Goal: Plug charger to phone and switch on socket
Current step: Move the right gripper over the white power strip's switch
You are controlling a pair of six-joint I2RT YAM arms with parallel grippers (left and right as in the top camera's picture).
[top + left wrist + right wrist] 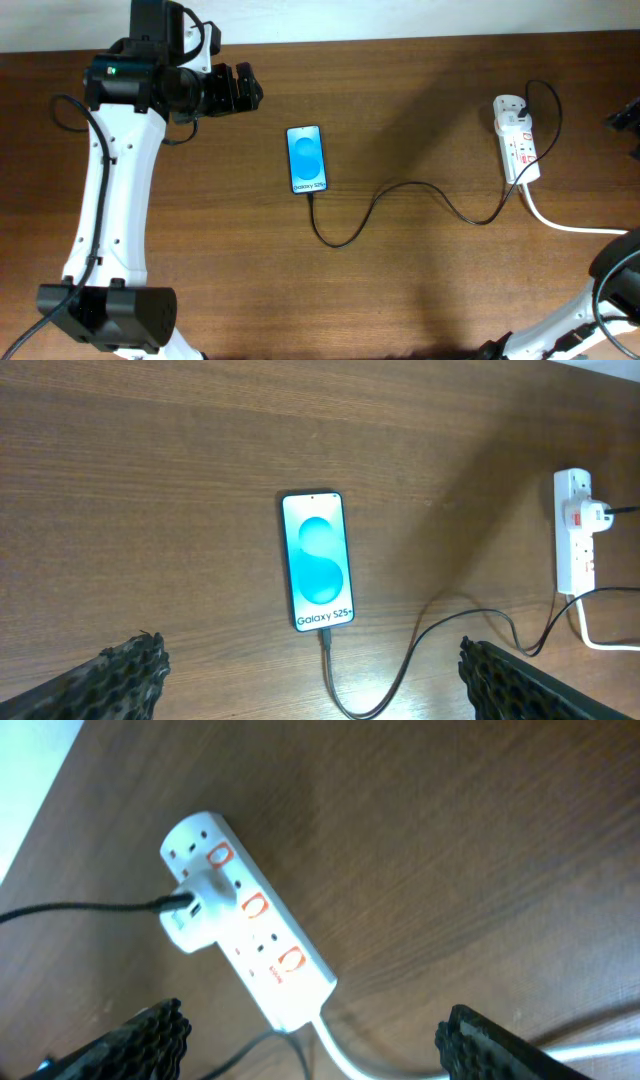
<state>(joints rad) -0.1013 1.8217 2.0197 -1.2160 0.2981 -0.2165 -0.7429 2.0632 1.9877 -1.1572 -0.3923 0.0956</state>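
Right of the phone, poised near the socket with right gripper wide, empty; up-left, left gripper even wider. Seems done plugging in charger; looks left to switch socket on.

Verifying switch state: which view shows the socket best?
Right wrist. The socket fills the frame centre, with its red-marked switches and the plugged-in adapter distinct. Overhead shows it whole but small near the right edge. Left wrist likewise: small at the right edge, switches hard to make out.
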